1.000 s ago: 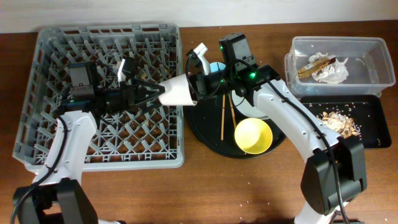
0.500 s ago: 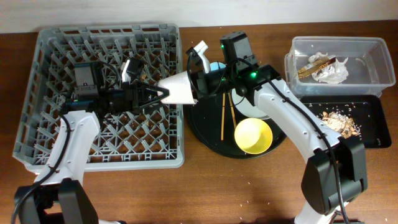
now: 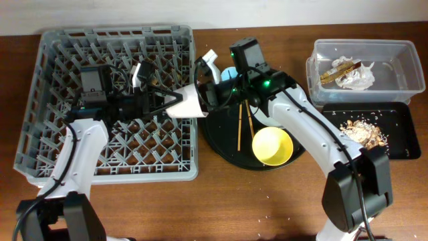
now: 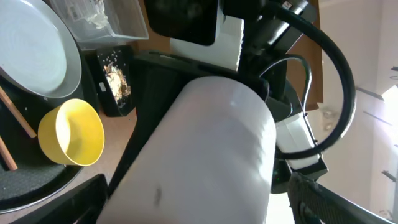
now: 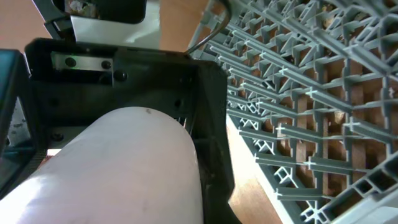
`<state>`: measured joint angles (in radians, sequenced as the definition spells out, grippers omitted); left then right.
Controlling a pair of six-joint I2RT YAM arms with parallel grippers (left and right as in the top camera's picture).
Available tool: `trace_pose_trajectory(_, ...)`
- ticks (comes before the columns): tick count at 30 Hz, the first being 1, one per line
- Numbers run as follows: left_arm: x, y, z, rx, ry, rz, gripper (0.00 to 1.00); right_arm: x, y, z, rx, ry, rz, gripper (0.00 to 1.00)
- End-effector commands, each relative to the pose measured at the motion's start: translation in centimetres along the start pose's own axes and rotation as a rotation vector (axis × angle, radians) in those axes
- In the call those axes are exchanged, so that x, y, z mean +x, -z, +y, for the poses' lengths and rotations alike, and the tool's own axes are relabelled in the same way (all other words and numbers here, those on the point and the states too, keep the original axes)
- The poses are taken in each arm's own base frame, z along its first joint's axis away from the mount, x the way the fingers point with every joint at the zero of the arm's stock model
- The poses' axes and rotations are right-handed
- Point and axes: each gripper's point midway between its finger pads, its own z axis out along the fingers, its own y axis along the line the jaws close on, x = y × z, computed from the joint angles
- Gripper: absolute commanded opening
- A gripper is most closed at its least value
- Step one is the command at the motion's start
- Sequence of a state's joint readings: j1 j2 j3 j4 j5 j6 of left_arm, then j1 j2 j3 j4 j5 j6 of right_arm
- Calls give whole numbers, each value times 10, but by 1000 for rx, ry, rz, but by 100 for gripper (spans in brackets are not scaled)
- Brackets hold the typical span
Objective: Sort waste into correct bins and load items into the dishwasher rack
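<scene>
- Small pink-white cup (image 3: 187, 104) is hanging in the air over the right-hand edge of the large square grey plastic dishwasher rack (image 3: 60, 47), just left of the large round black tray (image 3: 221, 144) and between our two claws.
- We are reading its long axis as lying roughly level, along the line from one claw to the other. The narrower end is pointing at the left gripper (image 3: 175, 104) and the wider end at the right gripper (image 3: 206, 99).
- We are judging from overhead that the right gripper is clamping the wider end. In its own camera the cup is filling the near view and hiding the fingertips.
- We are seeing the left gripper's jaws spread wide and straddling the narrow end, a finger showing at each lower corner of its wrist view.
- We are judging that the coming move is hinging on the left claw closing straight across that axis, since the left arm is standing on the rack side.
</scene>
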<state>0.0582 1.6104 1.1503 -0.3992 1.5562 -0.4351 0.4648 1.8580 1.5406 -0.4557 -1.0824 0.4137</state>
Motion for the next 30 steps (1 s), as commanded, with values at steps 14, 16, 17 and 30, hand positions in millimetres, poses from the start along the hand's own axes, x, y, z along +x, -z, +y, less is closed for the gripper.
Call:
trace_pose_trajectory(14, -1, 0, -9, 16, -25, 8, 51, -2, -7, 8, -23, 34, -5, 8)
trace_pose_trajectory(16, -1, 0, -9, 16, -25, 8, 51, -5, -6, 9, -27, 37, -14, 4)
trace_pose_trajectory(17, -1, 0, -9, 16, -24, 8, 51, -6, -5, 8, -25, 36, -18, 4)
trace_pose_trajectory(30, -2, 1, -9, 14, 1, 4, 86, -37, 40, 0, -70, 32, -116, 4)
